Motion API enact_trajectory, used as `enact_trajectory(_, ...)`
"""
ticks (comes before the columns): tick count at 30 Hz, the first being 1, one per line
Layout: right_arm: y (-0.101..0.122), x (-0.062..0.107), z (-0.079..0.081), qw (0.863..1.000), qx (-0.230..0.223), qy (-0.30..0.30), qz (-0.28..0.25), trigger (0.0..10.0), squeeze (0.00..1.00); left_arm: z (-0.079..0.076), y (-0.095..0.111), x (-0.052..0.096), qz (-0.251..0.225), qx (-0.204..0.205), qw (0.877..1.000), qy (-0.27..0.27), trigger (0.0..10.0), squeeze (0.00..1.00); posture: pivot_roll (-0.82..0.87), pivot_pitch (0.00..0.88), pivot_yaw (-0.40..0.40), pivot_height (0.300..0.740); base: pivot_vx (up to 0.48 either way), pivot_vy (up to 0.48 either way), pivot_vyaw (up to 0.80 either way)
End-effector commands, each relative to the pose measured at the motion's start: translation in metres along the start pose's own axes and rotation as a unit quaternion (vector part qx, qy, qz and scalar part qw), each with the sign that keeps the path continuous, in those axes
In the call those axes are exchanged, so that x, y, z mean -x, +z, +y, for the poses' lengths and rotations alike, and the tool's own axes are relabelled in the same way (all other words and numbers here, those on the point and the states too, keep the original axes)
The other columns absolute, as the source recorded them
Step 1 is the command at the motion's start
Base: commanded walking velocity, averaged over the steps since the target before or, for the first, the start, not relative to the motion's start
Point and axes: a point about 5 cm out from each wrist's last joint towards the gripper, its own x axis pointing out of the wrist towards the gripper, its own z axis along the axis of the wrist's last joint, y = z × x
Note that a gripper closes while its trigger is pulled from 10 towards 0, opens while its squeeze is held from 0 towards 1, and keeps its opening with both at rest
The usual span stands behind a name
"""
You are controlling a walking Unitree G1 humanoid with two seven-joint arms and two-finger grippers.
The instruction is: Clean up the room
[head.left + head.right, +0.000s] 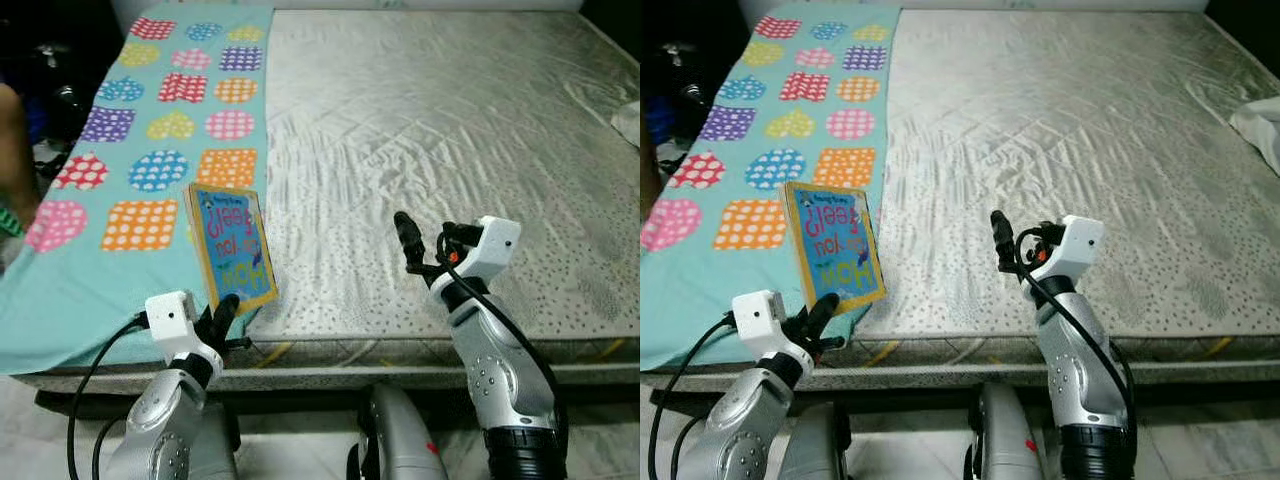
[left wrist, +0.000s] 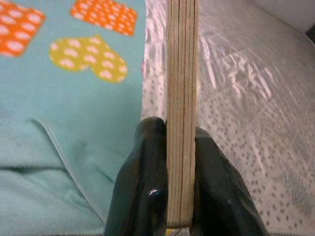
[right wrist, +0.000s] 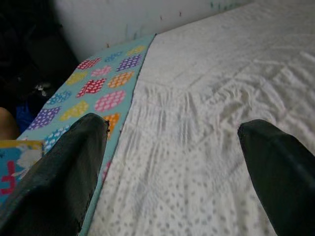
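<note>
Pinching the lower edge of the board book [image 1: 232, 247], your left claw [image 1: 224, 318] holds it upright and tilted at the near edge of the bed [image 1: 450, 120], with the forearm angled up from below and the two fingers [image 2: 142, 187] pressed against both covers. Your book stands where the teal patterned blanket [image 1: 150, 150] meets the bare mattress, its blue cover facing you. Your right claw [image 1: 425, 240] is raised above the mattress front, elbow bent, fingers spread wide with nothing between them.
</note>
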Motion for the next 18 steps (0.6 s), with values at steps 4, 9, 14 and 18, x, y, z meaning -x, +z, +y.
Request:
enact_trajectory(4,0.002,-0.001,-0.009,1.000,0.014,-0.027,-0.004,10.0,0.00,-0.004,0.007,-0.004,-0.015,-0.013,1.000,-0.013,0.0,0.00,0.00,0.101,-0.013,0.686,0.000,0.000,0.00)
enact_trajectory(9,0.003,-0.001,-0.014,0.999,0.023,-0.039,-0.006,10.0,0.00,-0.006,0.007,-0.006,-0.014,-0.017,1.000,-0.020,0.0,0.00,0.00,0.089,-0.012,0.719,0.000,0.000,0.00)
enact_trajectory(14,0.002,-0.001,-0.016,0.999,0.026,-0.043,-0.007,10.0,0.00,-0.007,0.008,-0.009,-0.014,-0.021,0.999,-0.025,0.0,0.00,0.00,0.079,-0.011,0.738,0.000,0.000,0.00)
enact_trajectory(18,0.001,-0.001,-0.017,0.998,0.027,-0.048,-0.006,10.0,0.00,-0.008,0.007,-0.011,-0.009,-0.020,0.999,-0.030,0.4,0.00,-0.01,0.070,-0.008,0.740,0.000,0.000,0.00)
